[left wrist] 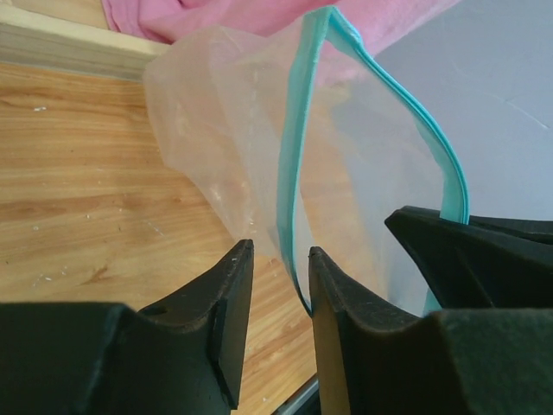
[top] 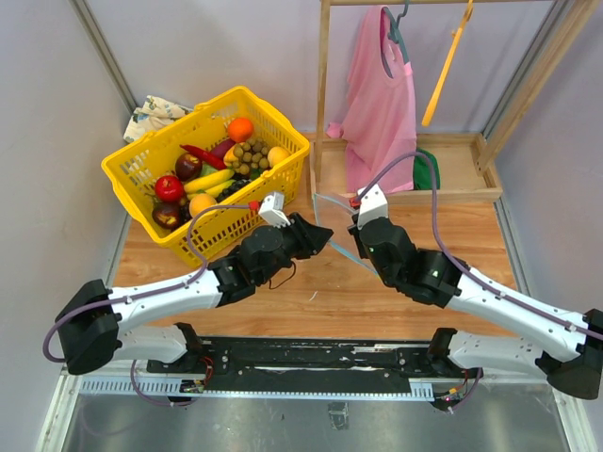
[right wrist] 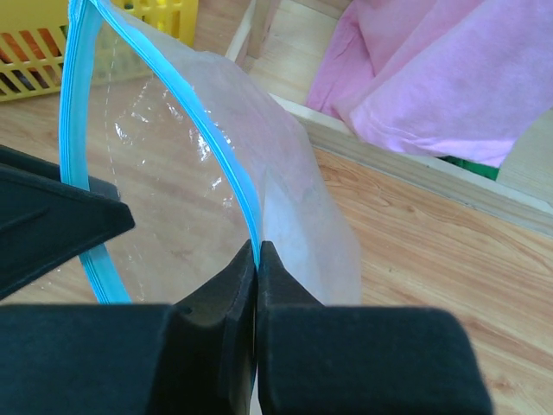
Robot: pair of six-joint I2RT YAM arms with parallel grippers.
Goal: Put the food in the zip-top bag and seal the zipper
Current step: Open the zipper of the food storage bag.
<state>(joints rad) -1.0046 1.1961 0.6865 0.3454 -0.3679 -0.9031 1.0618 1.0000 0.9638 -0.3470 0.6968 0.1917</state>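
Jaws on the right end effector (right wrist: 257, 251) are pressed together, clamped on one lip of the zipper (right wrist: 226, 160). Left end effector (left wrist: 281, 252) has its jaws apart. The other zipper lip runs down into the gap between its fingers (left wrist: 232, 290), nearer the right-hand one. No pinch is visible, so I count that lip as lined up but not gripped. The two end effectors sit just beside each other.

The zip-top bag (left wrist: 216, 112) hangs between them over the bench (top: 320, 297), just in front of the pink garment (top: 377, 104). Its mouth is bowed open and faces the arms. Whether its far edge rests on the wood I cannot tell. Nothing shows inside the bag.

All the food (top: 212, 165) visible lies in the yellow basket (top: 141, 165), on the left side and well apart from the bag.

Step in hand, as I judge it: getting both lips held so the mouth opens. Loading is not begun and sealing is far off.

Next move likely calls for the left jaws to come together squarely on the strip, not on loose film. The lips then need spreading without tearing the film or slipping the right-hand pinch. After that one arm has to let go to reach the basket, so the bag must stay open on a single hold.
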